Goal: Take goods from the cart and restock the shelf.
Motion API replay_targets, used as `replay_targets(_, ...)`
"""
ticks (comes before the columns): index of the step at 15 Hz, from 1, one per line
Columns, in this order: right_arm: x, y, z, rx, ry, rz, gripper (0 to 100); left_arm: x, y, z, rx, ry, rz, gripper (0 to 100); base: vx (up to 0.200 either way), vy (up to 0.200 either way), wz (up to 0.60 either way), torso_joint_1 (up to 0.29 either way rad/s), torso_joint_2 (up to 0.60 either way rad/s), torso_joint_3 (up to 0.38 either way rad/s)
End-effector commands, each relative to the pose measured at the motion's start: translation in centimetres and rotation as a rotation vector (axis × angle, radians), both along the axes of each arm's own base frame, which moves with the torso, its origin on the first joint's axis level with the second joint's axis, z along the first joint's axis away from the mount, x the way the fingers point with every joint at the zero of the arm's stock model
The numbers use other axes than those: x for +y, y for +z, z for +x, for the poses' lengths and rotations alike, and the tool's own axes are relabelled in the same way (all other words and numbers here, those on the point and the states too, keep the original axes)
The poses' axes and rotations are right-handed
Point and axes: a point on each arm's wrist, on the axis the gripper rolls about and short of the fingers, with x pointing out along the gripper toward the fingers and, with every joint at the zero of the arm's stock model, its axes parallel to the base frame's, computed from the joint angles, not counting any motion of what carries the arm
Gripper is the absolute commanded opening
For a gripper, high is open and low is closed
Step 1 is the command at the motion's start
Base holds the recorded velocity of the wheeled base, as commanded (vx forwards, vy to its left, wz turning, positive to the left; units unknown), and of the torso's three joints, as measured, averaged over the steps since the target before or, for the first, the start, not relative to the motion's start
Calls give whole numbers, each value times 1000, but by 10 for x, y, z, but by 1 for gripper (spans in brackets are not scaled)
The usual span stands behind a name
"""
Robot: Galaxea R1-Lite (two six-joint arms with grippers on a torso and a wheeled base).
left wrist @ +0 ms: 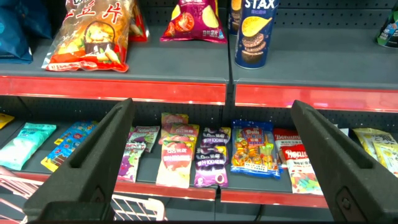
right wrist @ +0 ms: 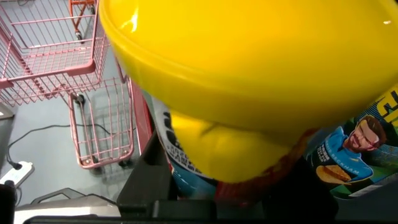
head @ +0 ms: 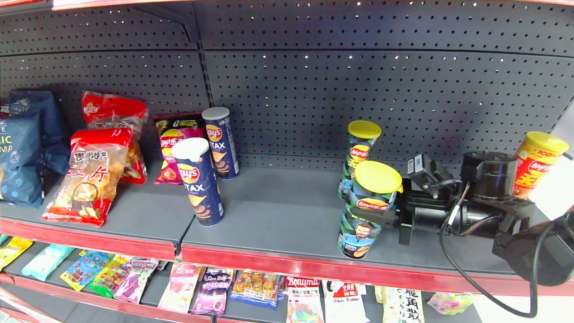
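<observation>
Item 1: held can (head: 358, 233), yellow lid, green/blue body w/ cartoon face, upright w/ slight lean, base at front of grey shelf board (head: 278, 211), just behind its red lip; can't tell if it rests there. R gripper (head: 374, 211) comes in from the held can's right side, claw clamped round its upper body; from the wrist, the lid (right wrist: 249, 56) sits close above the fingers. Item 2: twin can (head: 361, 148), same yellow lid, just behind held can, nr the pegboard. Item 3: red/yellow can (head: 536, 163), well to the right of held can, beyond the arm. Item 4: two blue cans, front one (head: 198, 181) and rear one (head: 220, 142), well left of held can. Item 5: purple chip bag (head: 175, 143), red snack bags (head: 92, 175), blue bags (head: 20, 152), further left again. Item 6: candy packs (head: 255, 287), lying on the tier below held can. L gripper (left wrist: 212, 109), claw wide apart, nothing in it, out in front of the shelving, lower than held can, facing the candy tier. Pink wire cart (right wrist: 56, 56) on the floor, below and left of held can.
</observation>
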Motion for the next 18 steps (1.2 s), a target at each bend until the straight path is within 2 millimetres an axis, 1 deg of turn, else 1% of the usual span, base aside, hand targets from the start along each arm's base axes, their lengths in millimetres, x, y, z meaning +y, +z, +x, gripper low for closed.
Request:
replay_targets(1,-1,-1,0,-5,-3,-6,0,0,0,0,2,0,0,100,0,0,0,0,0,0)
replay_targets(3,-1,-3,-3,15,14,0,0,0,0,0,2,0,0,100,0,0,0,0,0,0)
replay_targets(5,1,-4,-4,29,94,23,0,0,0,0,2,0,0,100,0,0,0,0,0,0)
replay_targets(6,1,-4,-4,31,100,24,0,0,0,0,2,0,0,100,0,0,0,0,0,0)
replay_targets(12,0,-2,0,17,66,19,0,0,0,0,2,0,0,100,0,0,0,0,0,0)
replay_targets(18,1,-2,-1,15,67,18,0,0,0,0,2,0,0,100,0,0,0,0,0,0)
